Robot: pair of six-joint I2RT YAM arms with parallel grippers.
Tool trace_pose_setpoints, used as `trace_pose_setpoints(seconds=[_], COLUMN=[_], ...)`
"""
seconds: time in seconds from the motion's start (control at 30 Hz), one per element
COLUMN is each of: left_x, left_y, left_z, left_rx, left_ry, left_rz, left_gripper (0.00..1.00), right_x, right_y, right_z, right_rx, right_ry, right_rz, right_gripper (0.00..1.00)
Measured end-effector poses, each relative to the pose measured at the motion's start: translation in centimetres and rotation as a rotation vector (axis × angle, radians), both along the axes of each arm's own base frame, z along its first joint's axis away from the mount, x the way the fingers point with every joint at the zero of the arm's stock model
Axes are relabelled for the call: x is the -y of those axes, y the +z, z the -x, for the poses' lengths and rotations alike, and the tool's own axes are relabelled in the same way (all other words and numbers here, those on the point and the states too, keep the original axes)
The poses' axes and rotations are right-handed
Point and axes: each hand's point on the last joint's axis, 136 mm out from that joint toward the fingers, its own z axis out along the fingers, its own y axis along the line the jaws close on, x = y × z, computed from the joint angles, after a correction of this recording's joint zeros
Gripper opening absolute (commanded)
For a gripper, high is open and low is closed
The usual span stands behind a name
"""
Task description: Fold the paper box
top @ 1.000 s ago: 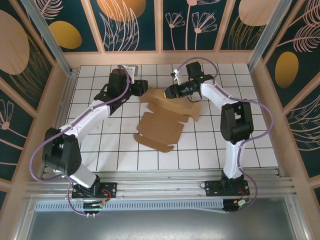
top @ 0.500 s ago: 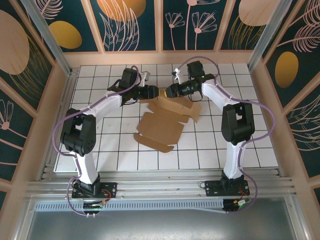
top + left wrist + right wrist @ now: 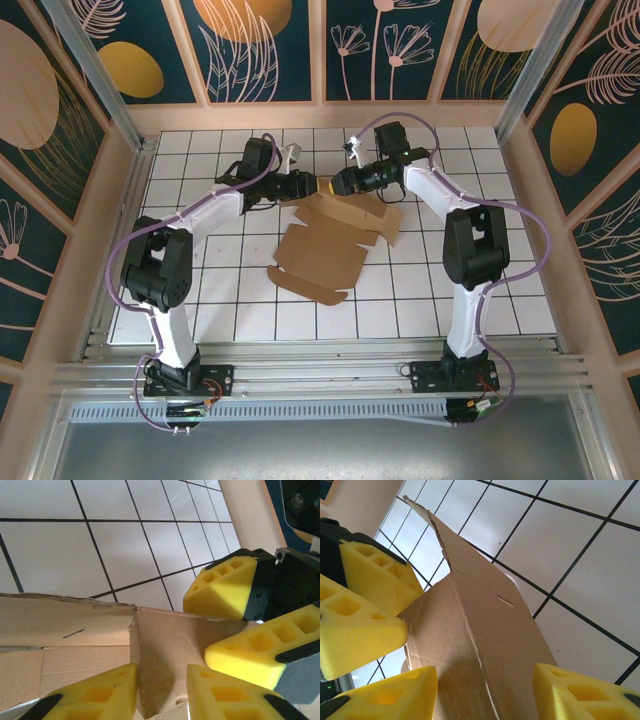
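The paper box (image 3: 325, 250) is a flat brown die-cut sheet lying mid-table, with its far flaps partly raised. My left gripper (image 3: 315, 185) and right gripper (image 3: 337, 184) meet nose to nose at its far edge. In the left wrist view, the left gripper (image 3: 161, 680) is open, and a raised, creased flap of the paper box (image 3: 165, 640) stands between its yellow fingers (image 3: 90, 695). The right gripper's fingers (image 3: 225, 587) show just beyond it. In the right wrist view, the right gripper (image 3: 485, 680) is part open over a creased panel of the paper box (image 3: 470, 630), facing the left gripper's fingers (image 3: 375, 575).
The white gridded tabletop (image 3: 515, 235) is ringed by a low wooden wall (image 3: 320, 117) and aluminium posts. Both arms reach toward the far middle. Bare tabletop lies left, right and in front of the sheet.
The left arm has folded its elbow in and its gripper has moved right along the far edge to meet the right gripper at the flap. The right arm has barely shifted.
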Motion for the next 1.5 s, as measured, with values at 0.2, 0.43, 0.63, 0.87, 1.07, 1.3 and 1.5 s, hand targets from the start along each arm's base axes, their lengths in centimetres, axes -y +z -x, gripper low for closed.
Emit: trace_pose_setpoints(seconds=[0.2, 0.43, 0.63, 0.87, 1.07, 1.3, 1.5], left_x=[0.1, -0.9, -3.8, -6.5, -6.1, -5.2, -4.3], left_y=[-0.3, -0.5, 2.6, 1.7, -7.1, -10.7, -11.5], left_z=[0.1, -0.4, 0.4, 1.4, 2.1, 1.7, 0.1], left_rx=[-0.015, 0.025, 0.148, 0.179, -0.006, -0.065, -0.034], left_ry=[0.001, 0.042, 0.141, 0.24, 0.195, 0.163, 0.138], left_rz=[0.021, -0.053, -0.134, -0.203, -0.269, -0.279, -0.272], left_gripper=[0.5, 0.57, 0.51, 0.42, 0.45, 0.53, 0.44], right_x=[0.1, 0.1, 0.1, 0.1, 0.1, 0.1, 0.1], right_y=[0.0, 0.0, 0.0, 0.0, 0.0, 0.0, 0.0], right_z=[0.0, -0.1, -0.1, -0.1, -0.1, -0.1, 0.0], right_rx=[0.0, 0.0, 0.0, -0.002, -0.002, -0.002, -0.005], right_ry=[-0.002, -0.002, -0.002, -0.004, -0.004, -0.004, -0.006], right_rz=[0.0, 0.001, 0.001, 0.0, 0.0, 0.0, -0.001], right_gripper=[0.54, 0.54, 0.54, 0.54, 0.54, 0.54, 0.54])
